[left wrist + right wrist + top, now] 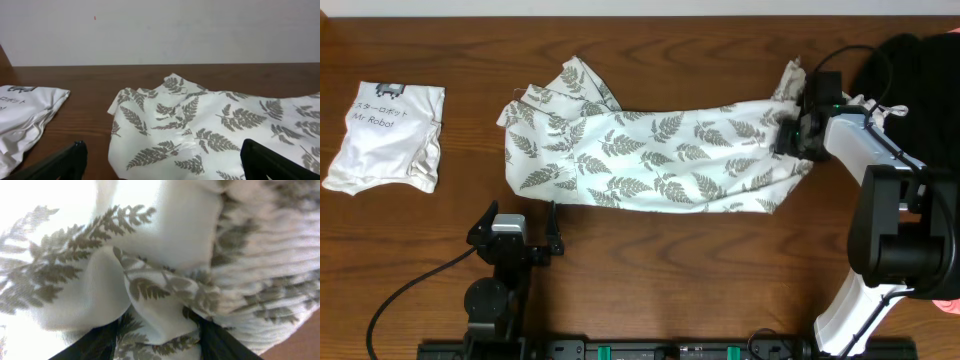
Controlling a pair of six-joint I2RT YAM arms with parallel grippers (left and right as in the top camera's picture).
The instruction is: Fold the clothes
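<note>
The wooden table (650, 270) is the biggest thing before me, dark brown, running the full width of the overhead view. Behind its far edge, my left wrist camera shows a plain pale wall (200, 30).

The clothes (650, 155) lie across the middle of the surface, a long white piece printed with grey fern leaves. It is flattish, with rumpled folds at its left end and its right end gathered into a bunch. Bare wood shows beyond it towards the far edge, and there is a broad open strip between it and the near edge where my arms are mounted.

A black garment (920, 70) is heaped in the far right corner, just beyond the bunched end. Near the left edge, well apart from the fern print, lies a crumpled white shirt (388, 135) with "Mr Robot" on it.

My right claw (790, 135) is at the bunched end. Its two dark fingers (95, 345) are opening around a wad of the fern cloth, which fills that wrist view.

My left claw (517, 228) sits on the near side of the clothes' left end. Its jaws are spread wide and hold nothing, and the cloth edge lies just ahead of them.
</note>
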